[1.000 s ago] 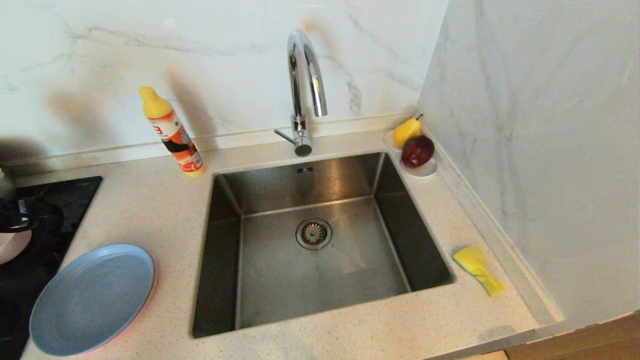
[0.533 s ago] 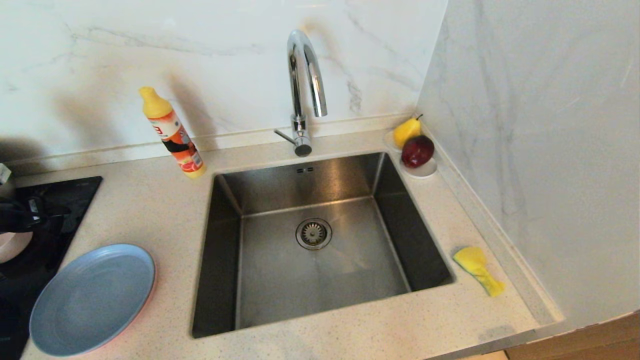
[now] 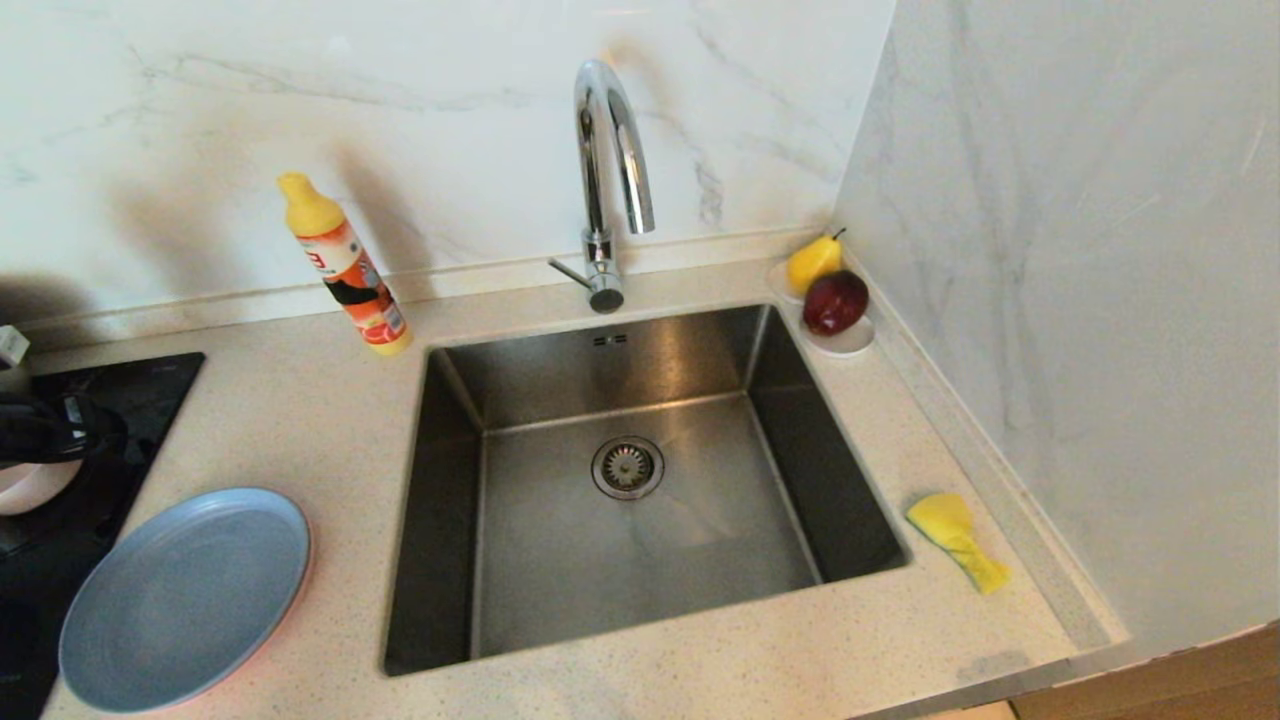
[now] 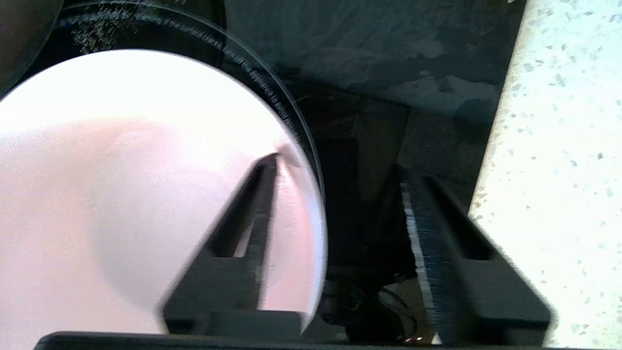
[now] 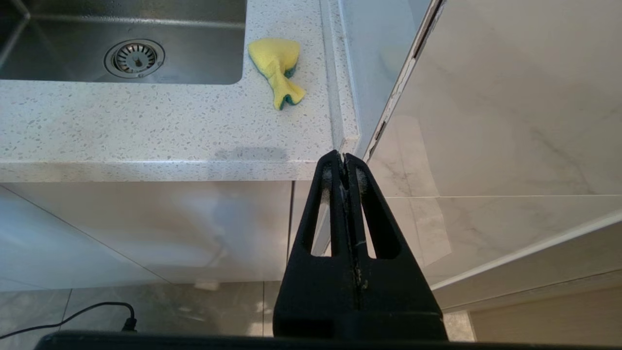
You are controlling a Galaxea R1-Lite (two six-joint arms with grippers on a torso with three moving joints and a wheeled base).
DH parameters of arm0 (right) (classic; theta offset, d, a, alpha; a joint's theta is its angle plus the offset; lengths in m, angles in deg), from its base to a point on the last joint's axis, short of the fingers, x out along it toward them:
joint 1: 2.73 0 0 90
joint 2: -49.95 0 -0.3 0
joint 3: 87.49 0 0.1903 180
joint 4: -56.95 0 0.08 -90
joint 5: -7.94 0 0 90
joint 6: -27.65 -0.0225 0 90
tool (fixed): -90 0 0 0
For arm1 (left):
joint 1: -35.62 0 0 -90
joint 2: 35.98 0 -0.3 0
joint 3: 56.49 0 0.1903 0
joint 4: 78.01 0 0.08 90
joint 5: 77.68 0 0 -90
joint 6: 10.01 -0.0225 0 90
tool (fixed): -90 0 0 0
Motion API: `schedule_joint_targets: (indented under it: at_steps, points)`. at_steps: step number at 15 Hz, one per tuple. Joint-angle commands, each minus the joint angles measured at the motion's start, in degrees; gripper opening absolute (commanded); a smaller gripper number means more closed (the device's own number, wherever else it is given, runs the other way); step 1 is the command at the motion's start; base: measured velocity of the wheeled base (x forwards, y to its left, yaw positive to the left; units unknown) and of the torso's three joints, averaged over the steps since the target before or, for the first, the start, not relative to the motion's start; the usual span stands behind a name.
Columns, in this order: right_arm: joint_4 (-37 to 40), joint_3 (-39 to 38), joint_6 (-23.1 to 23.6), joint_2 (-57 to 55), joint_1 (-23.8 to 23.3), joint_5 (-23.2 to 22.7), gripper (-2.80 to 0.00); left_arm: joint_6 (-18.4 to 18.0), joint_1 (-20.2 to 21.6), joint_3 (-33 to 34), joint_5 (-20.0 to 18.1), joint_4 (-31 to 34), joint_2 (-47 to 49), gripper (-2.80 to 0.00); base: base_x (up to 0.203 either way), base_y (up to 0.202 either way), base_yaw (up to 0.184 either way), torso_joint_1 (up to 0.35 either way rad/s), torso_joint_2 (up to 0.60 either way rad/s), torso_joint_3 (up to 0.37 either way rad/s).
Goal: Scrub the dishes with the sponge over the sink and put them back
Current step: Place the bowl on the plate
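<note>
A: Sink (image 3: 640, 520) is sitting mid-bench (image 3: 300, 420), nothing in it. Where are the dishes lying?

B: Blue-grey plate (image 3: 185, 595) is lying at the sink's left, a pink edge showing under it. Pale pink bowl (image 4: 136, 194) is sitting further left on the black cooktop (image 4: 388, 73).

A: Left pincer (image 4: 340, 175)?

B: It's straddling the bowl's rim, one finger inside, one outside. Fingers are standing apart, not yet clamped on the wall. The rim is running between them, so closing should catch it, I judge.

A: Sponge (image 3: 957, 540)?

B: Lying crumpled on the bench right of the sink, long axis running toward the front edge.

A: Right pincer (image 5: 346, 165)?

B: Parked above bench height, just past the front right corner, fingers pressed together, nearer the sponge.
</note>
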Motion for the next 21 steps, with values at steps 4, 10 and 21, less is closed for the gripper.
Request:
schedule_joint_targets:
  at_steps: [4, 10, 21]
  points:
    - [0.0, 0.0, 0.0, 0.0, 0.0, 0.0, -2.8, 0.3, -0.1, 0.0, -0.1, -0.1, -0.4, -2.8, 0.0, 0.0, 0.0, 0.0, 0.0, 0.0]
    - [0.0, 0.0, 0.0, 0.0, 0.0, 0.0, -2.8, 1.7, -0.9, -1.3, -0.1, 2.2, -3.7, -2.8, 0.0, 0.0, 0.0, 0.0, 0.0, 0.0]
    - [0.0, 0.0, 0.0, 0.0, 0.0, 0.0, -2.8, 3.8, -9.9, 8.9, 0.4, 15.8, -22.9, -2.8, 0.0, 0.0, 0.0, 0.0, 0.0, 0.0]
